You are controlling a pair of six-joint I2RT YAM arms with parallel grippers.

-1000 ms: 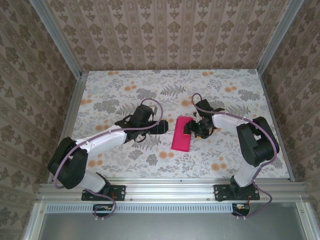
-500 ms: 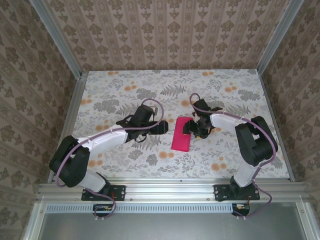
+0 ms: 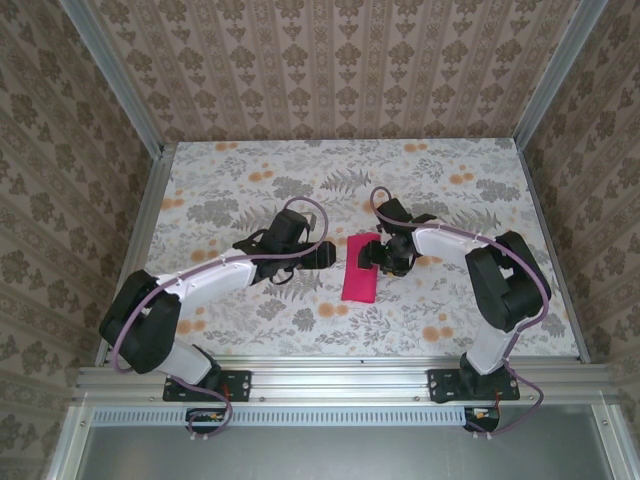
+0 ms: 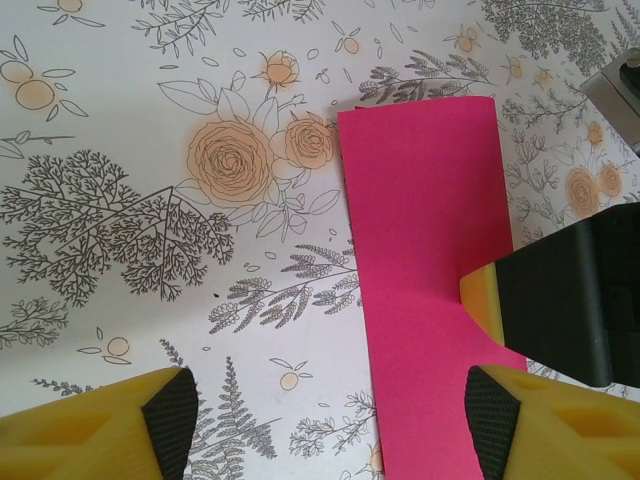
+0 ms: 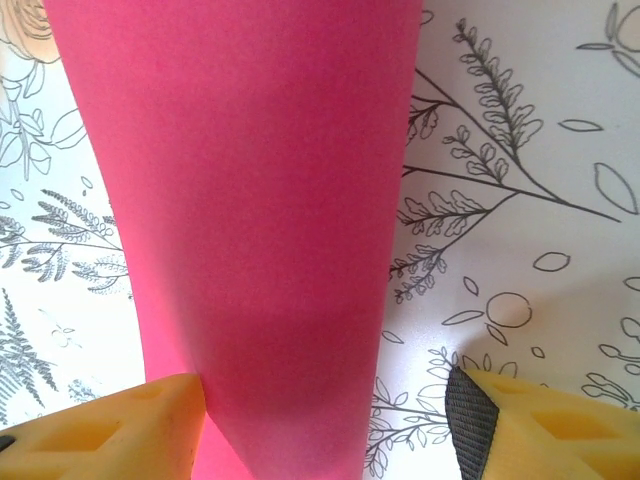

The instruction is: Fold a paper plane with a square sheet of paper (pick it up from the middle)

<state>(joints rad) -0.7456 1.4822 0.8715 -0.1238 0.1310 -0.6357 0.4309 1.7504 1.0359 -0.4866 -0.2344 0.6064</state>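
The square sheet of paper (image 3: 360, 275) lies folded into a narrow magenta-pink strip in the middle of the table, also seen in the left wrist view (image 4: 430, 250) and the right wrist view (image 5: 250, 200). My right gripper (image 3: 372, 258) is low over the middle of its right edge and open, its fingers (image 5: 165, 425) standing either side of that edge. A paper plane is out of view. My left gripper (image 3: 325, 255) is just left of the strip and open, one fingertip (image 4: 495, 425) over the paper's near part and the other over bare table.
The flower-print table (image 3: 250, 190) is bounded by metal rails and patterned walls. The right gripper's black and yellow finger (image 4: 570, 295) rests on the strip's right edge in the left wrist view.
My right gripper has slid left, further over the middle of the strip. The left arm has hardly moved.
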